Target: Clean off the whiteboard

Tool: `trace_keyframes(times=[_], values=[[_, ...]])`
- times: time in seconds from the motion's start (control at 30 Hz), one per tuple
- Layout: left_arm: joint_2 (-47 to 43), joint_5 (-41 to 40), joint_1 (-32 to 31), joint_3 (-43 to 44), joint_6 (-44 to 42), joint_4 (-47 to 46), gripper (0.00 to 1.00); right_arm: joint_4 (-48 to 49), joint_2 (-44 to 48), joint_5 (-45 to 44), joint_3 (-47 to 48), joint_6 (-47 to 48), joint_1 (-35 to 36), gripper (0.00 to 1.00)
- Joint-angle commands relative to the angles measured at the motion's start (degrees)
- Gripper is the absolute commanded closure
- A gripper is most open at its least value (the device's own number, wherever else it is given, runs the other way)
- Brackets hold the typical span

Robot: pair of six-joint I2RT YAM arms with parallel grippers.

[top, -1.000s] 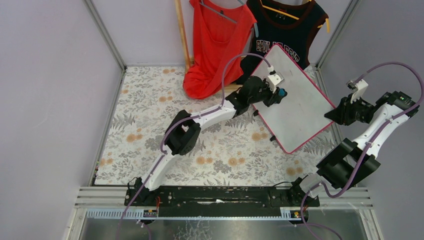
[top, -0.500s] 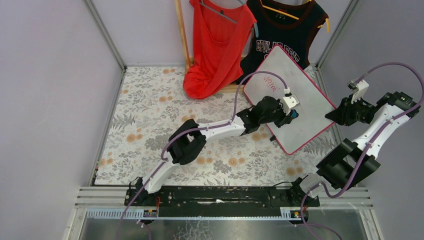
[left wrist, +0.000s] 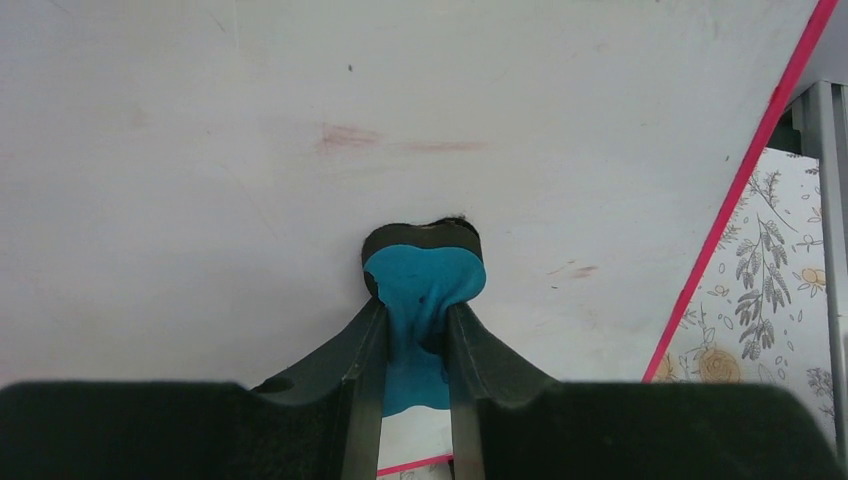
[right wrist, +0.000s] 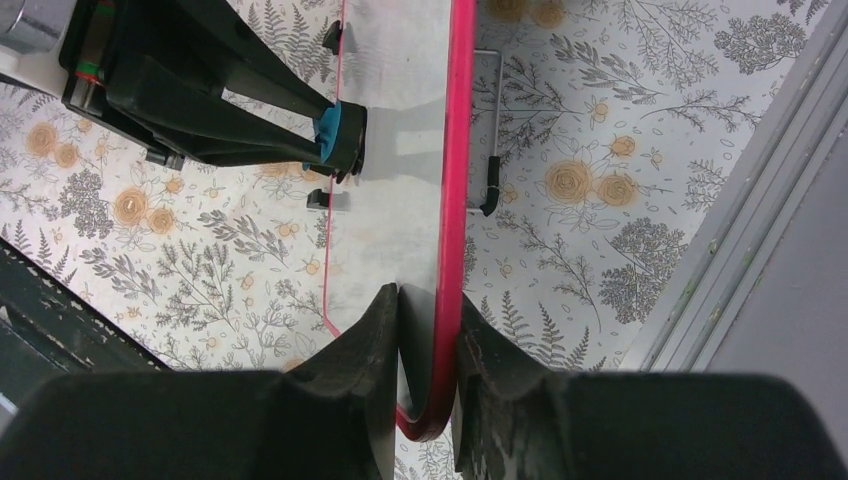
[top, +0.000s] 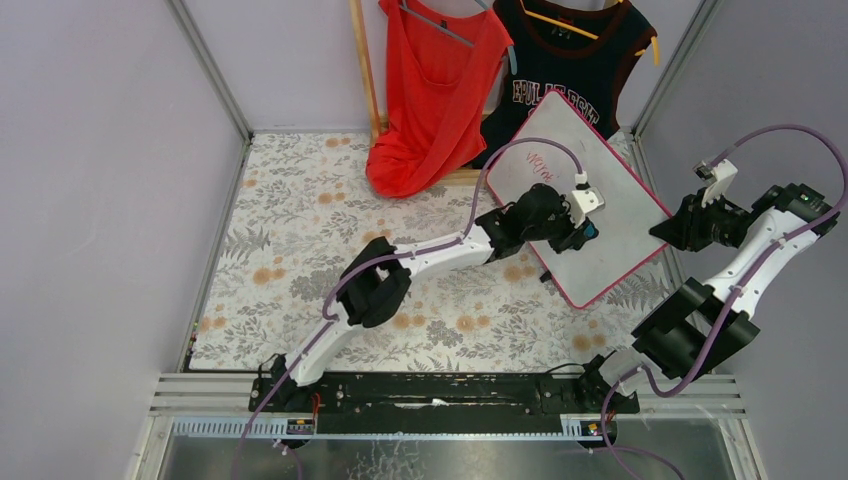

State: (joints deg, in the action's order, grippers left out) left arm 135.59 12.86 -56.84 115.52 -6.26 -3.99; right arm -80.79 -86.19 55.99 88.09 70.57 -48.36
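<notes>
1. Dark jersey (top: 570, 60): white block lettering (top: 545, 95) across the chest, too small for me to read.
2. Whiteboard (top: 610, 200): short red handwriting (top: 538, 165) near its far corner, which I can't make out.

I see the whiteboard (left wrist: 250, 90) as a smooth white face with a dull sheen and faint reddish smears. Its frame (right wrist: 458, 150) looks like glossy pink plastic. The eraser (left wrist: 425, 285) is soft blue foam with a dark felt pad. The table cover (top: 300, 220) reads as matt printed cloth.
</notes>
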Motion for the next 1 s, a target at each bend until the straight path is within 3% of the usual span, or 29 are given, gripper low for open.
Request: trace_keyframes(times=[0.0,0.53,0.73,0.97], values=[[2.69,-1.14,3.79,5.41,-3.57,0.26,0.92,-4.05,1.09,-7.30,-3.00,6.13,3.23,1.00],[7.29,-3.11,15.79,8.51,-9.51,-5.09,0.91,-4.07,2.78,-8.34,-4.92,6.17,4.58,1.00],[13.28,-2.53,21.11,17.53,-6.53,-6.16,0.90,-4.05,3.78,-9.11,-5.95,6.33,5.09,1.00],[14.44,-2.44,24.57,17.63,-3.94,-11.55,0.89,-4.08,4.27,-9.36,-7.60,6.37,5.86,1.00]])
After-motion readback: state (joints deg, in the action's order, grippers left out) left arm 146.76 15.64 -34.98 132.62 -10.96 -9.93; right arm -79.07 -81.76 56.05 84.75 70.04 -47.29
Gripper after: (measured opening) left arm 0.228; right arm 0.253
